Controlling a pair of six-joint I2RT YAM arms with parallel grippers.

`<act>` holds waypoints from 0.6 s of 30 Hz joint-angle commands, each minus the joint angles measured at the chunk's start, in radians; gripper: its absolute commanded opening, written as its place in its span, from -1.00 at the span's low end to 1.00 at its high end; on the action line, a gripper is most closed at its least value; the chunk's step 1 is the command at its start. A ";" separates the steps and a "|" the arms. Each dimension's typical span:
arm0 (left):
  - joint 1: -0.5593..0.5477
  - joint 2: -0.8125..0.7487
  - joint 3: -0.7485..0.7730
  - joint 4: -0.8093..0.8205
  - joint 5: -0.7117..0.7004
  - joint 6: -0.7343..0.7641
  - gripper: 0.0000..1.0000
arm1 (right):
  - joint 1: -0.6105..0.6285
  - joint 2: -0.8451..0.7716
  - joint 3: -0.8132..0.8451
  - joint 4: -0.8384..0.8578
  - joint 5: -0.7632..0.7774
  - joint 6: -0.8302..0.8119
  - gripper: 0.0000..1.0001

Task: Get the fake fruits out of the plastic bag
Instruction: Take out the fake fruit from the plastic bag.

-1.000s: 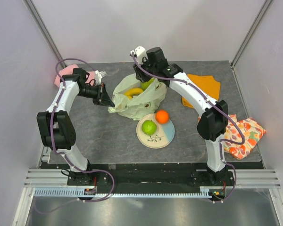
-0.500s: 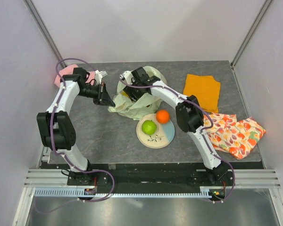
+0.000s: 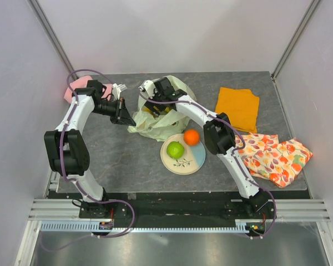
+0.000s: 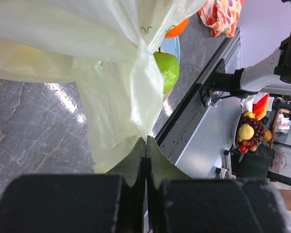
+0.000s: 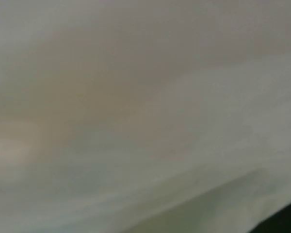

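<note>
The pale yellow-green plastic bag [image 3: 162, 125] lies crumpled at the middle back of the table. My left gripper [image 3: 127, 118] is shut on the bag's left edge; in the left wrist view its jaws [image 4: 146, 141] pinch the film [image 4: 102, 73]. My right arm's wrist [image 3: 164, 88] dips into the bag's mouth from above. Its fingers are open inside, and the right wrist view shows only blurred pale film [image 5: 136, 97]. A green apple [image 3: 175, 149] [image 4: 168, 71] and an orange [image 3: 191, 137] [image 4: 177, 29] rest on the cream-and-blue plate [image 3: 193, 163], in front of the bag.
An orange cloth [image 3: 240, 104] lies at the back right. A fruit-patterned cloth [image 3: 280, 159] sits at the right edge, partly under the right arm. A pink cloth [image 3: 71, 90] is behind my left arm. White walls close in on three sides.
My right arm swung left and lowered into the bag's mouth, partly covering the yellow banana that showed there before. The left gripper kept its hold and did not move.
</note>
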 commanded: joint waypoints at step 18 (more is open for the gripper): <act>-0.011 0.049 0.083 0.002 0.055 -0.019 -0.97 | -0.045 -0.262 -0.113 0.041 -0.107 0.032 -0.28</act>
